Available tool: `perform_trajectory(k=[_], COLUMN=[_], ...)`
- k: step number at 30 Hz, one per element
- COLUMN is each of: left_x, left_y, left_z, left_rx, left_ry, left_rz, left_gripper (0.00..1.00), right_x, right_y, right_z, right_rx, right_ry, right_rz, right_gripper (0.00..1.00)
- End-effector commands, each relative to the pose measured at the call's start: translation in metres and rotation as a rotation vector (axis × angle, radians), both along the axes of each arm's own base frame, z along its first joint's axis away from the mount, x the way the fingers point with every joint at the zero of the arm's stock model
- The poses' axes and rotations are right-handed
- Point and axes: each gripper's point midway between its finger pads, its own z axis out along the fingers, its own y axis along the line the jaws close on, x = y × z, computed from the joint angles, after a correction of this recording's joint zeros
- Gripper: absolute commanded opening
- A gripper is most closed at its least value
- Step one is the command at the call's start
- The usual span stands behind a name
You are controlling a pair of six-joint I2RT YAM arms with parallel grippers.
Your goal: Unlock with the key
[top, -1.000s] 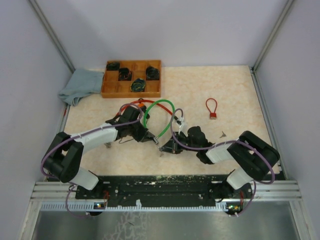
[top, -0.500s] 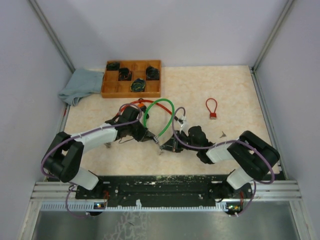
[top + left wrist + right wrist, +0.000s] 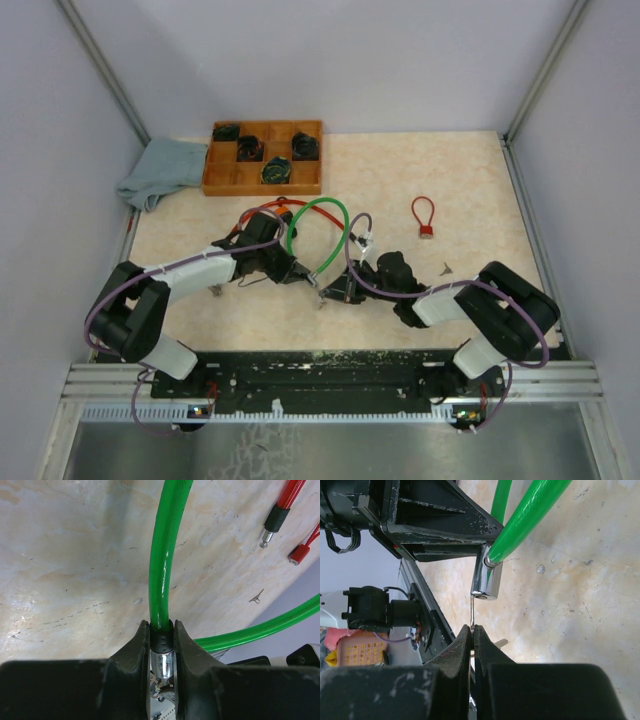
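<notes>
Gripping lock: my left hand (image 3: 161, 628) clasped the green cable lock (image 3: 162, 555) by its collar.
Key: my right hand (image 3: 472, 629) pinched the key (image 3: 472, 611), tip at the steel barrel (image 3: 486, 577).

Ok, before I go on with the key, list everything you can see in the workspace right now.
green cable lock: 1, green with a silver barrel, table centre, one end clamped by the left arm
key: 1, metal, pinched by the right arm, blade pointing at the silver barrel
small red cable lock: 1, red, right of centre
loose key: 1, metal, on the table near the right arm
red cable: 1, red, behind the left arm, partly hidden
wooden tray: 1, orange-brown, far left
dark items: 4, blackish, in tray compartments, too small to identify
cloth: 1, grey-blue, left of the tray
left end effector: 1, black, shut on the lock
right end effector: 1, black, shut on the key
</notes>
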Motion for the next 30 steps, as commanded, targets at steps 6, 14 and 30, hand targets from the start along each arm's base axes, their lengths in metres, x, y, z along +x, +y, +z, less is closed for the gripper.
perform_trajectory(k=[6, 14, 30], left_x=[0.003, 0.004, 0.004], left_y=[-0.008, -0.007, -0.008], left_z=[0.009, 0.009, 0.004], left_rx=[-0.048, -0.047, -0.045], left_ry=[-0.018, -0.019, -0.007], left_rz=[-0.011, -0.006, -0.011], left_gripper=[0.00, 0.00, 0.00], right_x=[0.011, 0.006, 0.006], right_y=[-0.001, -0.005, -0.001], right_z=[0.010, 0.004, 0.024], right_rx=[0.022, 0.012, 0.051], right_ry=[-0.043, -0.028, -0.077], right_rz=[-0.037, -0.028, -0.002], right_gripper=[0.00, 0.00, 0.00])
